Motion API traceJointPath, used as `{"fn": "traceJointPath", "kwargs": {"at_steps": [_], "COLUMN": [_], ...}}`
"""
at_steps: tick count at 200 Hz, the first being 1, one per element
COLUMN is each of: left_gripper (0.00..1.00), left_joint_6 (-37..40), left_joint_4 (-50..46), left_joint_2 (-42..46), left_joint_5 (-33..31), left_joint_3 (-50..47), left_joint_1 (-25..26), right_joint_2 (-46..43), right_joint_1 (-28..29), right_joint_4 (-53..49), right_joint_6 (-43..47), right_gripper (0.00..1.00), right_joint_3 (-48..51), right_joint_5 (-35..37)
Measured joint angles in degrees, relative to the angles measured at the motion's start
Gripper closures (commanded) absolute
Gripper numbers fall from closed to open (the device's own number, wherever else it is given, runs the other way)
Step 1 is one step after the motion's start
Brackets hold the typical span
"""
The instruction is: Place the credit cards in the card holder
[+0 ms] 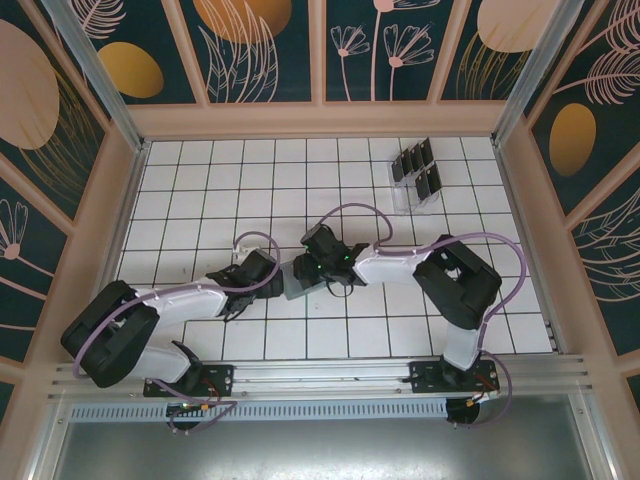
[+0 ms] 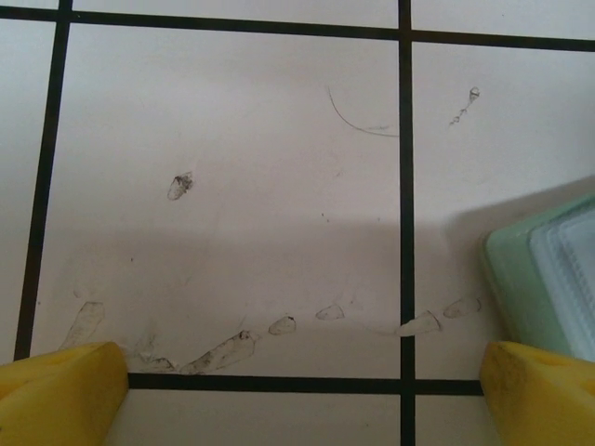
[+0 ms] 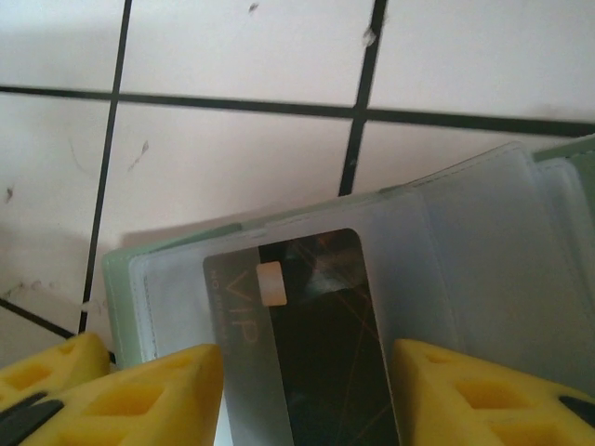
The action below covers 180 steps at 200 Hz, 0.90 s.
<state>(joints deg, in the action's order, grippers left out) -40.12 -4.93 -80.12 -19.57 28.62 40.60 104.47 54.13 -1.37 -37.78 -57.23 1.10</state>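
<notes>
The sage-green card holder (image 3: pixel 116 279) lies open on the tiled table, its clear pockets facing up. My right gripper (image 3: pixel 307 372) holds a dark credit card (image 3: pixel 316 307) marked VIP, gripping it by its two long edges. The card's top end lies over the holder's left clear pocket; I cannot tell if it is inside. Seen from above, the right gripper (image 1: pixel 318 265) hangs over the holder (image 1: pixel 298 288). My left gripper (image 2: pixel 302 372) is open over bare tile, and the holder's corner (image 2: pixel 521 279) is just right of it. More credit cards (image 1: pixel 412 160) stand in a rack.
A clear plastic slotted rack (image 1: pixel 420 190) with several dark cards stands at the back right of the table. Dark patterned side walls (image 1: pixel 130 200) fence the tiled floor. The left arm (image 1: pixel 190 300) lies low across the near left tiles.
</notes>
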Motion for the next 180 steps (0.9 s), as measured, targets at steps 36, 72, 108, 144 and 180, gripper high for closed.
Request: {"fn": "traceJointPath", "kwargs": {"at_steps": [36, 72, 108, 144, 180], "left_gripper": [0.01, 0.01, 0.01, 0.01, 0.01], "left_joint_6": [0.00, 0.04, 1.49, 4.39, 6.12], "left_joint_4": [-0.02, -0.55, -1.79, -0.87, -0.87], "left_joint_2": [-1.05, -3.08, -5.05, -7.06, -5.49], "left_joint_5": [-0.63, -1.53, -1.31, -0.48, -0.85], "left_joint_3": [0.68, 2.34, 4.70, 7.26, 8.81], "left_joint_1": [0.00, 0.04, -0.50, -3.39, -4.66], "right_joint_2": [0.11, -1.22, -5.35, -6.73, -6.36], "right_joint_1": [1.84, 1.11, -0.61, -0.92, -0.92], "right_joint_4": [-3.56, -6.51, -8.09, -7.91, -7.17], "right_joint_6": [-0.04, -0.04, -0.07, -0.07, -0.09], "right_gripper": [0.44, 0.43, 0.44, 0.45, 0.45], "right_joint_3": [-1.25, -1.20, -0.83, -0.81, -0.79], "right_joint_5": [2.75, 5.53, 6.82, 6.43, 5.14]}}
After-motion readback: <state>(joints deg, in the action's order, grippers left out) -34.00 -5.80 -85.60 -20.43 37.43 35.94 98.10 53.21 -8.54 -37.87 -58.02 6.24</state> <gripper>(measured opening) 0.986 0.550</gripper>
